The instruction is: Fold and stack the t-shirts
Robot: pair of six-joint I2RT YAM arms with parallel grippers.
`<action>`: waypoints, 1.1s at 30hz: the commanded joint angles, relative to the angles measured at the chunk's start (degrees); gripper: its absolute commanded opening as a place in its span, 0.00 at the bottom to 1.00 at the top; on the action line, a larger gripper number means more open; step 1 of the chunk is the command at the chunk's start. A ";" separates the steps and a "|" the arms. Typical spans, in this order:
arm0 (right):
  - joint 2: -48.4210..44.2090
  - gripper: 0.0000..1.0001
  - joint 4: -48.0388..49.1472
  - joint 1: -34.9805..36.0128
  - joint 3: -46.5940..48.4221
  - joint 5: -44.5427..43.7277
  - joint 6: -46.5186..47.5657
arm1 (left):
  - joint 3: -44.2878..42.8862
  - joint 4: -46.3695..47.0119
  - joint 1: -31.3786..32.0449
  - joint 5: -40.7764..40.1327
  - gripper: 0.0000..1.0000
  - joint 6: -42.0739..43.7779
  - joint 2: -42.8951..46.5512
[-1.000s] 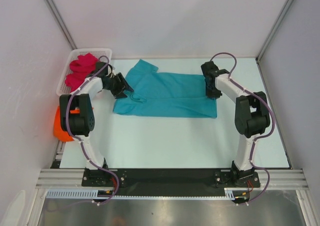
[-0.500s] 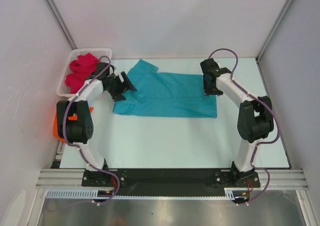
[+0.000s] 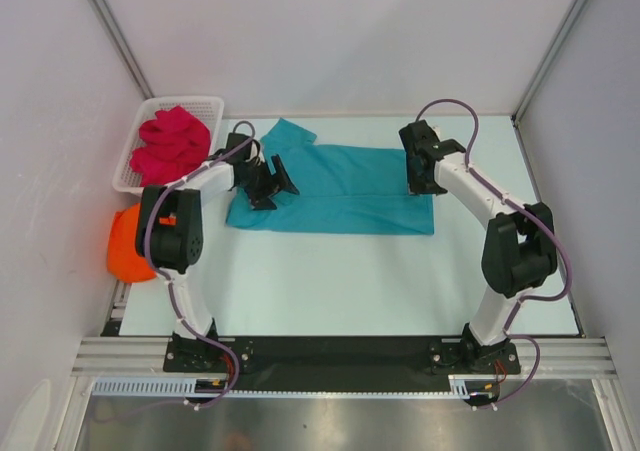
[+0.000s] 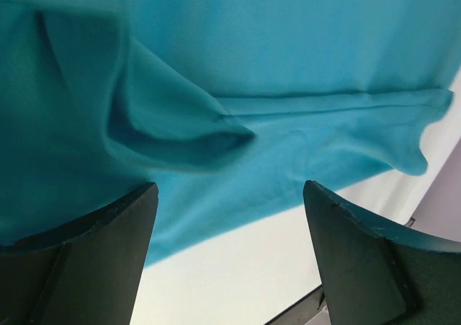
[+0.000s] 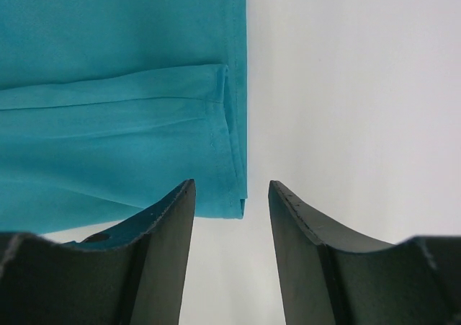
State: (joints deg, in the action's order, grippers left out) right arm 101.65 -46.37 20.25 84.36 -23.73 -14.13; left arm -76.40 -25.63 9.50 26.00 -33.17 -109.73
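Note:
A teal-blue t-shirt (image 3: 340,189) lies folded lengthwise across the far half of the table, one sleeve (image 3: 288,133) sticking out at its back left. My left gripper (image 3: 272,183) hovers over the shirt's left end, open and holding nothing; its wrist view shows a cloth fold (image 4: 180,130) just ahead of the fingers (image 4: 86,253). My right gripper (image 3: 424,179) is open above the shirt's right edge, with the hem corner (image 5: 234,195) below its fingers (image 5: 162,246). A crimson-pink t-shirt (image 3: 172,143) is bunched in the basket. An orange t-shirt (image 3: 128,246) lies off the table's left edge.
The white lattice basket (image 3: 130,169) stands at the back left corner. Grey walls close in on the left, back and right. The table's front edge carries a black rail (image 3: 340,353) with both arm bases.
Both grippers have let go of the teal-blue shirt and opened. The left gripper moved right over the shirt's left end; the right gripper rose slightly. The shirt lies much as before.

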 commanded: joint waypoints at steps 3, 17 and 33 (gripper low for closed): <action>-3.38 0.50 -0.91 -0.12 -0.68 -2.20 -0.46 | -5.42 2.16 0.00 -0.86 0.87 -1.81 -5.40; -2.94 0.49 -1.00 0.14 -1.39 -2.56 -0.20 | -21.24 -2.76 1.05 -2.27 0.86 -2.25 -11.64; -1.90 0.50 4.97 -4.77 -4.12 2.36 0.95 | -4.89 -7.42 -0.53 -27.83 0.88 3.63 7.96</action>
State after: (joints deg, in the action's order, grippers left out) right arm 99.83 -44.93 18.31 78.32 -23.27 -13.63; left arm -79.20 -33.28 9.65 8.86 -33.34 -105.82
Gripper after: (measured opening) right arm 0.497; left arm 0.873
